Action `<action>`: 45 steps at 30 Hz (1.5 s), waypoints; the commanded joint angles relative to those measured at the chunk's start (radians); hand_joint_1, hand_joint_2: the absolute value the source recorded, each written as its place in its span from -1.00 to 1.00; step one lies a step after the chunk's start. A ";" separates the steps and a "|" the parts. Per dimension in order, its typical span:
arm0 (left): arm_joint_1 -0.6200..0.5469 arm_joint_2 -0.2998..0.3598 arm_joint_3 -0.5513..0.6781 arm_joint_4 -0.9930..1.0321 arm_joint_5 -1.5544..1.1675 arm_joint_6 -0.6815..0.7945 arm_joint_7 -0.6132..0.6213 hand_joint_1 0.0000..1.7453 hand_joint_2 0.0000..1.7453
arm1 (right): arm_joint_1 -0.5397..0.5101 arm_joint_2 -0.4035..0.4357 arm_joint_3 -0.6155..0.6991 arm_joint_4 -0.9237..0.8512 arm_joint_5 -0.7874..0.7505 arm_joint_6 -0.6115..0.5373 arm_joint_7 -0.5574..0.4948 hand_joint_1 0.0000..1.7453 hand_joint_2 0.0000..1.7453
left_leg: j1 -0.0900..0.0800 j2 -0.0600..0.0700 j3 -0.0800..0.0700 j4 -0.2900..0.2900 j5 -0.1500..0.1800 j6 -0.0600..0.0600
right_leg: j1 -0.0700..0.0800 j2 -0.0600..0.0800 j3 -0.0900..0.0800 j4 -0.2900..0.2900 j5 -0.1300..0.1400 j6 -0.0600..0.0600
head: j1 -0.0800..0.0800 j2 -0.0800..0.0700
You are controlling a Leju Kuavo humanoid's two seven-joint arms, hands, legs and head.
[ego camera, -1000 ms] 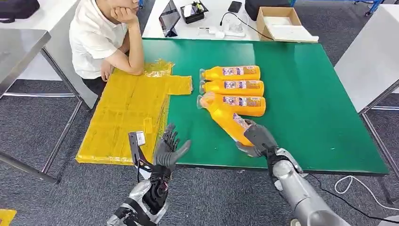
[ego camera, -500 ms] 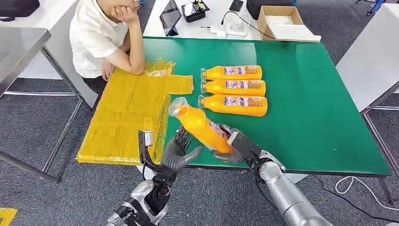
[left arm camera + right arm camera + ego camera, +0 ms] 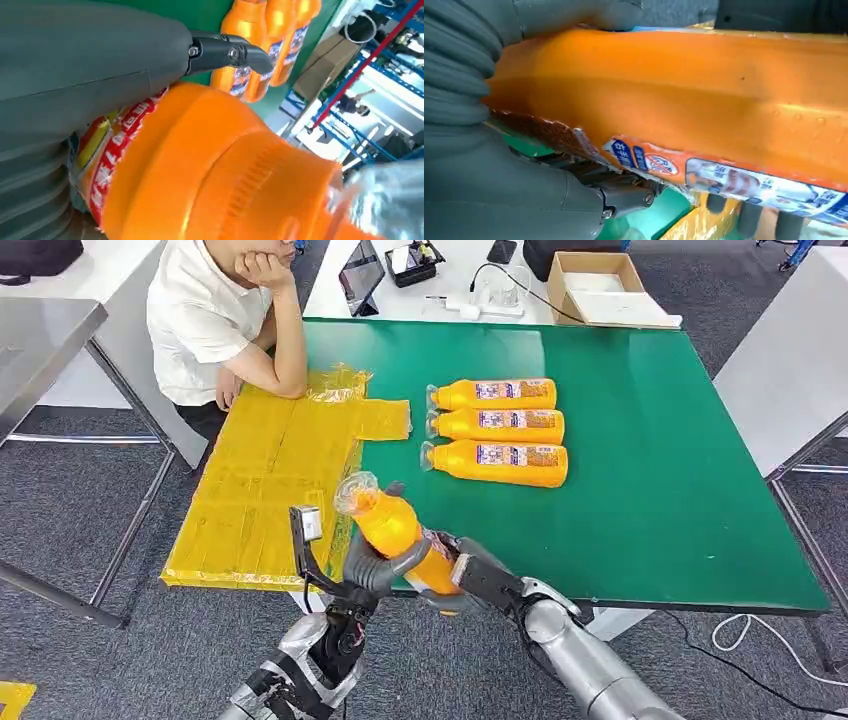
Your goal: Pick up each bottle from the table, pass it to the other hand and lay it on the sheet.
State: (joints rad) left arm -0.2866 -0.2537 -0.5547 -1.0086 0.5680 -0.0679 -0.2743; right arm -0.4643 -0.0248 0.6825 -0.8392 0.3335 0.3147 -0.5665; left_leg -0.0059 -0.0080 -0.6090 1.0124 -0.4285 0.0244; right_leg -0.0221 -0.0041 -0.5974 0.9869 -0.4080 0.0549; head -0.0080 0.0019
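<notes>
Green table (image 3: 650, 490) lies ahead, three bottles (image 3: 495, 430) in a row beside the yellow sheet (image 3: 260, 490). At its near edge my right hand (image 3: 470, 578) grips the base of a raised bottle (image 3: 395, 528), neck tilted toward the sheet, while my left hand (image 3: 372, 565) wraps its fingers (image 3: 225, 52) around the middle.

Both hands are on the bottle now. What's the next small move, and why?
Probably let the right hand release. The left hand already wraps the bottle near its neck end, held above the table edge beside the yellow sheet, so the pass looks nearly complete.
</notes>
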 commanded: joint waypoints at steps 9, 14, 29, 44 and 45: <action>-0.028 0.033 0.012 0.003 0.057 -0.063 0.008 1.00 1.00 | 0.083 0.056 -0.049 -0.212 -0.158 -0.032 0.033 -1.00 1.00 | 0.001 0.002 0.001 0.000 -0.002 -0.002 | 0.001 0.002 0.001 0.000 -0.001 -0.002 | 0.000 0.000; -0.022 0.046 0.028 -0.025 0.058 -0.058 -0.002 1.00 1.00 | 0.103 0.065 -0.066 -0.248 -0.159 -0.068 0.024 -1.00 -1.00 | 0.001 0.003 0.001 0.001 -0.002 -0.002 | 0.001 0.003 0.001 0.000 -0.001 -0.003 | 0.000 0.000; -0.162 -0.082 0.774 0.133 -1.259 0.766 -0.264 1.00 1.00 | 0.297 0.073 -0.114 -0.612 0.094 -0.498 -0.049 -1.00 -1.00 | 0.003 -0.004 0.000 0.000 0.000 -0.002 | 0.003 -0.005 0.001 0.000 -0.002 -0.003 | 0.000 0.000; -0.528 0.104 0.638 0.713 -1.856 0.380 0.290 1.00 1.00 | 0.295 0.111 -0.120 -0.661 -0.030 -0.384 -0.131 -1.00 1.00 | 0.003 0.002 0.001 0.001 -0.001 -0.003 | 0.004 0.001 0.001 0.001 -0.001 -0.004 | 0.000 0.000; -0.529 0.109 0.638 0.715 -1.854 0.365 0.299 1.00 1.00 | 0.295 0.111 -0.121 -0.657 -0.031 -0.381 -0.132 -1.00 1.00 | 0.003 0.001 0.001 0.000 0.000 -0.002 | 0.003 0.000 0.000 0.000 -0.001 -0.003 | 0.000 0.000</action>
State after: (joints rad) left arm -0.6594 -0.2285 0.1423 -0.5712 -1.2787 0.4737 -0.0420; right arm -0.1412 0.0755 0.5821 -1.5324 0.3143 -0.0905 -0.6954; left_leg -0.0047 -0.0073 -0.6116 1.0123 -0.4270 0.0237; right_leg -0.0210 -0.0040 -0.6004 0.9876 -0.4076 0.0548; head -0.0076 0.0023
